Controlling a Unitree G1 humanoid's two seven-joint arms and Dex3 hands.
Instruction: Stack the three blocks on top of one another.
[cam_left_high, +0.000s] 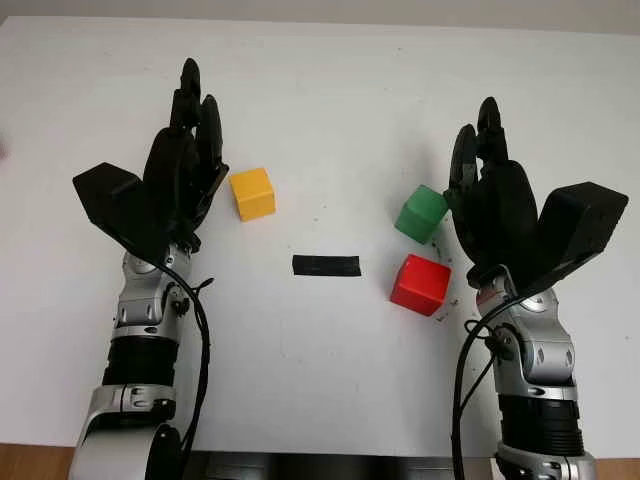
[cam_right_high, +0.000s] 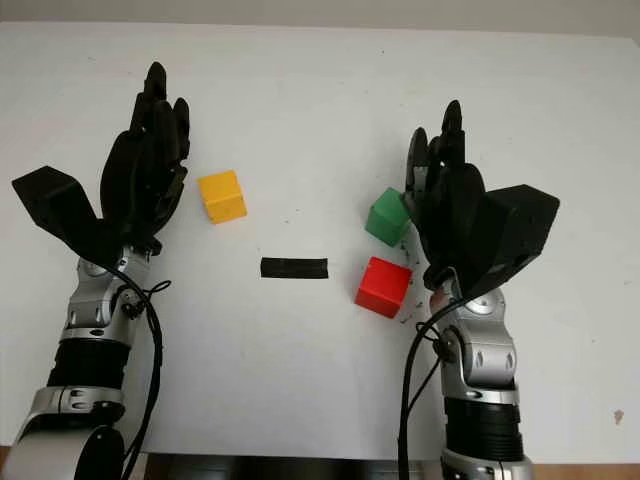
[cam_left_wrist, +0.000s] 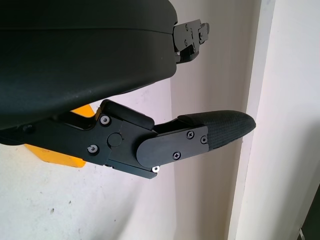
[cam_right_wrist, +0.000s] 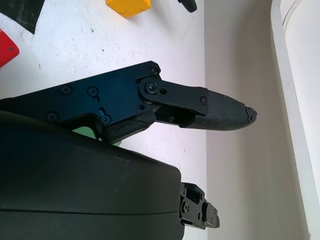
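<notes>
Three blocks sit apart on the white table (cam_left_high: 320, 90). The yellow block (cam_left_high: 252, 193) is left of centre, the green block (cam_left_high: 421, 213) right of centre, and the red block (cam_left_high: 420, 284) just in front of the green one. My left hand (cam_left_high: 190, 140) is open and stands just left of the yellow block, holding nothing. My right hand (cam_left_high: 480, 170) is open, close beside the green block on its right. The yellow block (cam_left_wrist: 60, 152) peeks out behind the left hand's shell. A sliver of the green block (cam_right_wrist: 90, 132) shows under the right hand's finger.
A strip of black tape (cam_left_high: 325, 266) lies on the table between the blocks, near the middle. The table's front edge (cam_left_high: 330, 455) runs along the bottom, and its far edge meets a pale wall.
</notes>
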